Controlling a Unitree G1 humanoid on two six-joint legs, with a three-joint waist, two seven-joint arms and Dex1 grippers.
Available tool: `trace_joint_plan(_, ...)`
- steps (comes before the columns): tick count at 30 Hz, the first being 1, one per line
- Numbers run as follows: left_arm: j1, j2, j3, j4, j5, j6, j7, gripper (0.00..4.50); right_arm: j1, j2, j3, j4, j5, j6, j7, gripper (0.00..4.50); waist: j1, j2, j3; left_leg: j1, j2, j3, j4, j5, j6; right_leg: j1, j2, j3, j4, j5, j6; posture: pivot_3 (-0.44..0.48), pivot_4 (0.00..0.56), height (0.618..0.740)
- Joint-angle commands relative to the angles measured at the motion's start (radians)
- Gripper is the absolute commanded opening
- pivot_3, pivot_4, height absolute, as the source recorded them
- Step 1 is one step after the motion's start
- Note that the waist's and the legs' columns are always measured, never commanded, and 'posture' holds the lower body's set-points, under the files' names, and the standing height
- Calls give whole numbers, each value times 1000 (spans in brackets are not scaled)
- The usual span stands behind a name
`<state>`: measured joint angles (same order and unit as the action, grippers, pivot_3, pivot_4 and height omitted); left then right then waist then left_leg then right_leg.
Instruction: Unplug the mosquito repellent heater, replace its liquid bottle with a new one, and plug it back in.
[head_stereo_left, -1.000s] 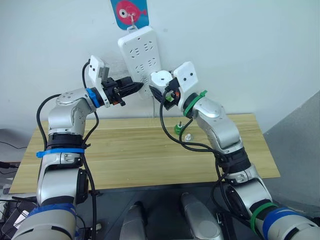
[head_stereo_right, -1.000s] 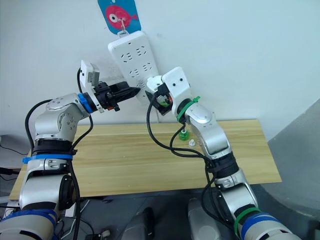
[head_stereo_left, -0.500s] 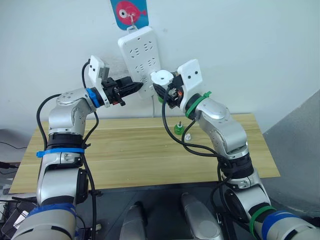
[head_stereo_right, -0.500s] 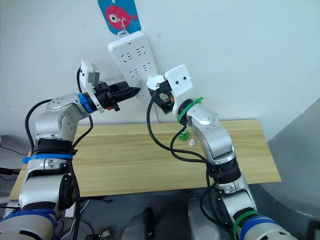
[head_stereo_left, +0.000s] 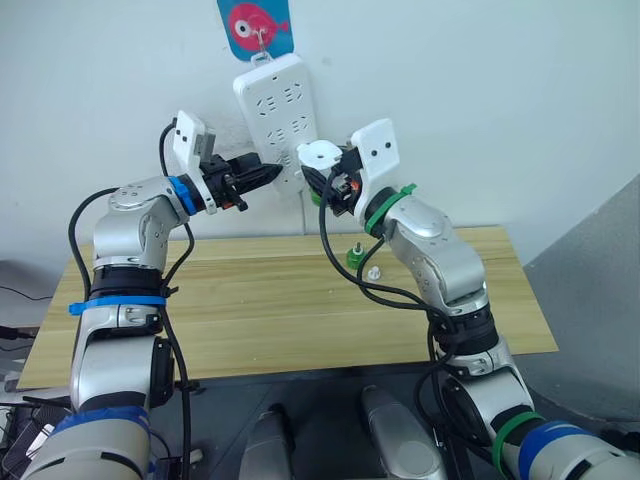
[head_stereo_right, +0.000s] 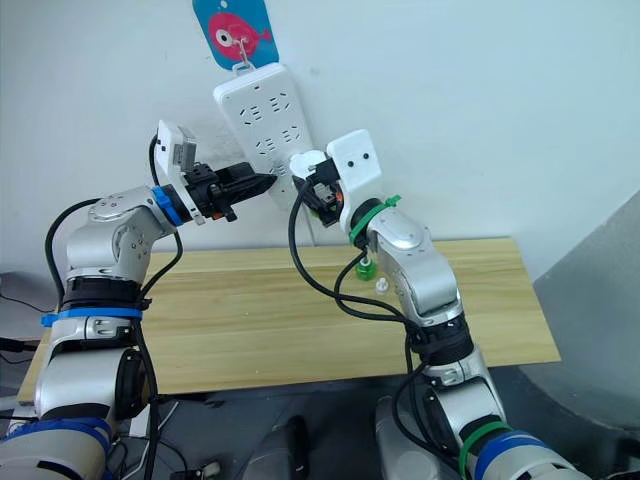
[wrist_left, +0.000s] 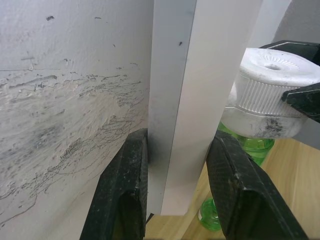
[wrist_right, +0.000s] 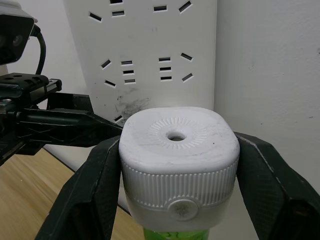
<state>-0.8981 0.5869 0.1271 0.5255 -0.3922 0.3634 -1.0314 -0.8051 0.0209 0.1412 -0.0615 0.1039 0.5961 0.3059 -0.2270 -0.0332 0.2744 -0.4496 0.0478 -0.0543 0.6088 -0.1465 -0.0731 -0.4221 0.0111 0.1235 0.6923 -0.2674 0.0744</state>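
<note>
Right wrist view puts the right tool closed on the mosquito repellent heater, one black finger flat against each side of its ribbed white body, the round vent hole facing the camera and a green liquid bottle showing under it. The heater is held up in the air just in front of the lower end of the white power strip that hangs on the wall; whether its prongs are seated in a socket I cannot tell. The left tool is clamped across the strip's lower edge, one finger behind it against the wall and one in front, steadying it. Down on the wooden tabletop stand another green bottle and a small clear cap-like piece beside it.

The heater looks light, rigid and smooth-shelled, so slippery on the rounded top. The ribbed band around its middle seems the best place to hold, as now. The strip hangs loosely from a hook, so it will likely swing unless held firm.
</note>
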Motion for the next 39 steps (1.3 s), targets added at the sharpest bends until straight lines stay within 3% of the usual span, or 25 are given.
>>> trace_joint_plan(1,-18,4,18,-2,-5,-7,1,1329,-31,9,19,-1,18,-2,22,2890,0,0,0,0,0,0,0,0,0,0,0,0,0,0,0,-211,229,735)
trace_joint_plan(2,-19,7,17,3,-1,-12,1,1329,-25,6,15,-11,23,1,27,2890,0,0,0,0,0,0,0,0,0,0,0,0,0,0,0,-210,227,735)
trace_joint_plan(6,-23,16,16,25,12,-37,2,1329,4,-26,0,-56,22,24,35,4348,2,0,0,0,0,0,0,0,0,0,0,0,0,0,0,-212,228,735)
trace_joint_plan(7,-25,17,15,32,15,-44,2,1329,10,-37,1,-68,21,35,37,4500,3,0,0,-1,0,0,-1,0,0,0,0,0,-1,0,0,-212,228,735)
trace_joint_plan(20,-100,33,33,164,60,-148,57,1329,156,-183,-10,-387,168,211,141,4500,7,0,0,-2,0,0,0,0,0,0,0,0,-3,0,0,-209,238,735)
trace_joint_plan(26,-106,58,34,186,85,-207,82,3236,159,-195,4,-414,201,222,149,4500,9,0,0,-2,0,0,-1,1,1,0,0,0,-4,0,-1,-205,237,735)
trace_joint_plan(30,-24,122,58,72,73,-171,63,4288,160,-210,16,-435,223,216,167,4500,5,0,0,-2,0,-1,-3,1,1,-1,0,-1,-4,0,0,-210,237,735)
trace_joint_plan(34,143,214,108,-149,31,-62,52,4288,172,-245,24,-463,239,210,193,4500,-14,0,0,-1,2,2,-3,1,1,-2,1,1,-3,0,-1,-187,238,735)
trace_joint_plan(39,365,255,187,-436,-36,51,73,4288,191,-273,34,-470,257,185,214,4500,20,0,0,-2,2,0,-9,0,1,-3,0,-2,-6,0,-1,-139,236,735)
